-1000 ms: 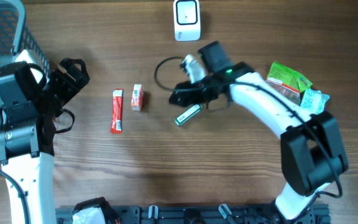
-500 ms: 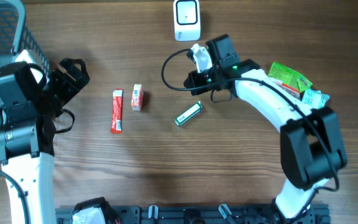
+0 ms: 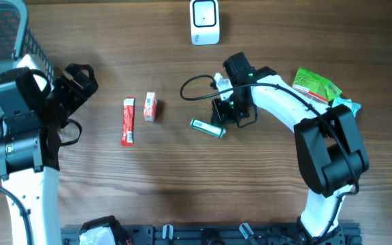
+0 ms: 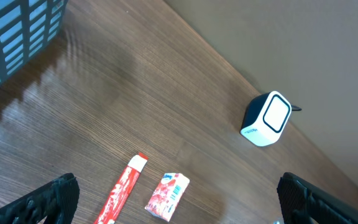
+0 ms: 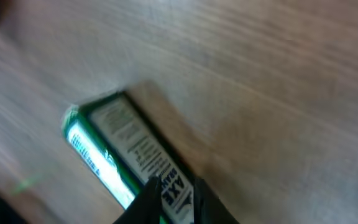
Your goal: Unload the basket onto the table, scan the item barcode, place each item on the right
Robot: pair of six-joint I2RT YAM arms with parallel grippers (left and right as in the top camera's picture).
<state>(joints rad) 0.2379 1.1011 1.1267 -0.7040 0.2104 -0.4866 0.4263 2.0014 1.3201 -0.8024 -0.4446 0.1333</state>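
Right claw (image 5: pixel 171 198) apparently pinches green pack (image 5: pixel 114 154) at one end, open table (image 3: pixel 182 178) around.

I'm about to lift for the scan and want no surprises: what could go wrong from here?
The right gripper sits at one end of the pack, not its middle; lifted, the pack may swing or slip. The cable loops beside that gripper, on the way to the scanner, and could snag. The wrist view is blurred, so the grip is hard to confirm.
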